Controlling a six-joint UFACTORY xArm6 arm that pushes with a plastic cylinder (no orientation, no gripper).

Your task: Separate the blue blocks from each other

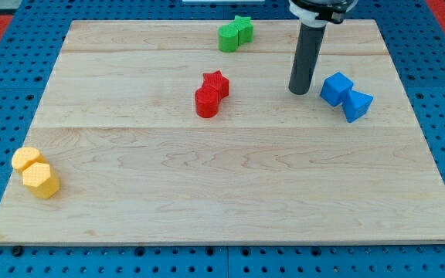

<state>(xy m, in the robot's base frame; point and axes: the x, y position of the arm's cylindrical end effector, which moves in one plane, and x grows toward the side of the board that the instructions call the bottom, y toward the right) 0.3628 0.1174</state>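
Observation:
Two blue blocks sit touching at the view's right: a blue cube-like block and a blue wedge-like block just to its lower right. My tip rests on the board just left of the blue cube-like block, a small gap apart from it. The dark rod rises from the tip to the view's top edge.
A red star and a red cylinder touch at the board's middle. Two green blocks touch at the view's top. Two yellow blocks touch at the lower left. The wooden board lies on a blue pegboard.

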